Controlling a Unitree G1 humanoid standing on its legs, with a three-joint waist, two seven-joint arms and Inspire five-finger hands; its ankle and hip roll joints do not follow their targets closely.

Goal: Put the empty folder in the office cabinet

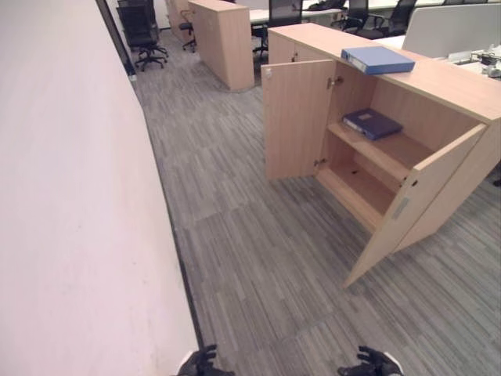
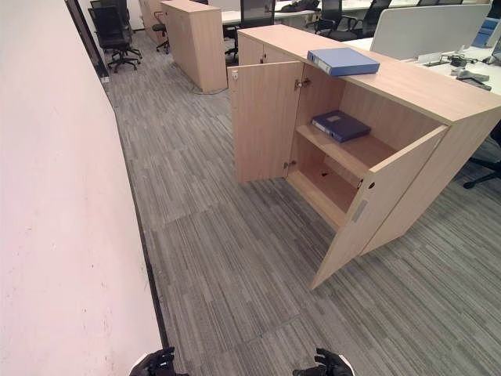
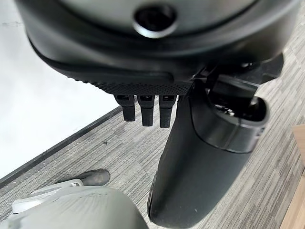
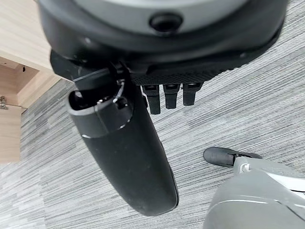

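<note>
A wooden cabinet [image 1: 438, 94] stands at the upper right of the frame with both doors wide open. A light blue folder [image 1: 377, 59] lies flat on its top. A dark blue folder [image 1: 372, 123] lies flat on the middle shelf [image 1: 391, 153] inside. The cabinet stands on a grey striped carpet floor [image 1: 258, 258].

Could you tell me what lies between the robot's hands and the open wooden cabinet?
Only bare grey striped carpet separates the left hand and right hand from the light wooden cabinet, as the left eye view shows.
</note>
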